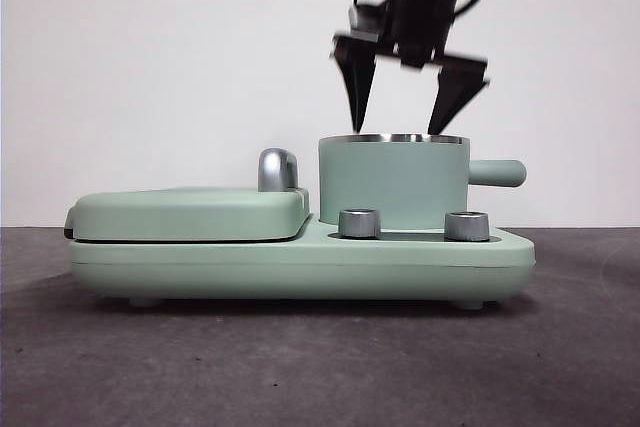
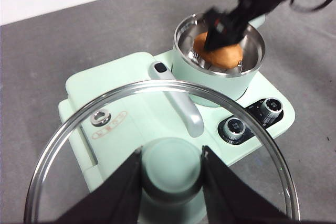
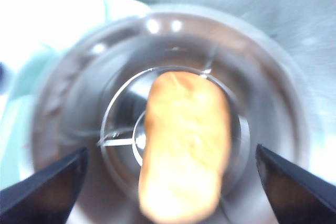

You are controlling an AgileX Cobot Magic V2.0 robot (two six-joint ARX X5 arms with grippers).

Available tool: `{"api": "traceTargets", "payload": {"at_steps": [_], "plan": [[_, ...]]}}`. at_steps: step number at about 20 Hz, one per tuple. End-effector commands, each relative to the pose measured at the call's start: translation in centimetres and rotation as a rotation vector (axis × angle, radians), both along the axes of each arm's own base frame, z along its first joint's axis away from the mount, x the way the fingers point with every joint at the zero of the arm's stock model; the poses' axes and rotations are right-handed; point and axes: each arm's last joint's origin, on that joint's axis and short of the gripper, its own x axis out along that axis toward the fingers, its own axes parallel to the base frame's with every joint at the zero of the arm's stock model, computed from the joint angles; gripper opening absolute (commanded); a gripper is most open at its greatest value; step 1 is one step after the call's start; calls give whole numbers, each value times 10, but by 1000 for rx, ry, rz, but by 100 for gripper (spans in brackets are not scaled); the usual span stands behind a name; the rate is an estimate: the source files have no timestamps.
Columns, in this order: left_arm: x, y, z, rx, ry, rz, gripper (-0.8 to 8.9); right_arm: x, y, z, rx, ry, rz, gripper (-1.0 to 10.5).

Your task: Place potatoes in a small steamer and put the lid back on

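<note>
Potato [image 3: 184,145] sits in the steamer [image 1: 393,182] under my spread right fingers [image 1: 400,97]; left fingers [image 2: 170,192] pinch the lid [image 2: 157,150].

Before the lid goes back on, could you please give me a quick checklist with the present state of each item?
1. Potato inside the steamer: ok.
2. Right gripper open, free of the potato: ok.
3. Right gripper away from the steamer's mouth: not ok, it hangs just above the rim.
4. Lid held by the left gripper at its knob: ok.
5. Potato below rim level: ok.
</note>
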Motion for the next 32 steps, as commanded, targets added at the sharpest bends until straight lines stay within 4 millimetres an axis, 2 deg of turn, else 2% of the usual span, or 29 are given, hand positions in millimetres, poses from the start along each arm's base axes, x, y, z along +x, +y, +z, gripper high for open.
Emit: {"api": "traceTargets", "payload": {"at_steps": [1,7,10,13,16,21,24,28,32], "plan": [[9,-6,3,-17,-13,-1,24,-11,-3,29,1,-35,21,509],[37,-25,-2,-61,-47,-7,24,-68,-48,100,-3,-141,-31,487],[52,-41,-12,-59,-28,-34,24,-111,-70,131,14,-222,-34,487],[66,-63,-21,-70,-20,-70,24,-165,-91,144,25,-256,-33,487],[83,-89,-27,-61,13,-107,24,-213,-111,136,24,-253,-32,487],[116,-133,-25,-57,16,-156,24,-285,-138,97,107,-350,-35,487],[135,-152,-22,-64,4,-165,24,-317,-151,70,153,-412,-60,487],[160,-172,-20,-75,-12,-166,24,-348,-162,34,240,-421,-64,487],[183,-190,-25,-62,0,-167,24,-360,-166,9,288,-409,-85,487]]}}
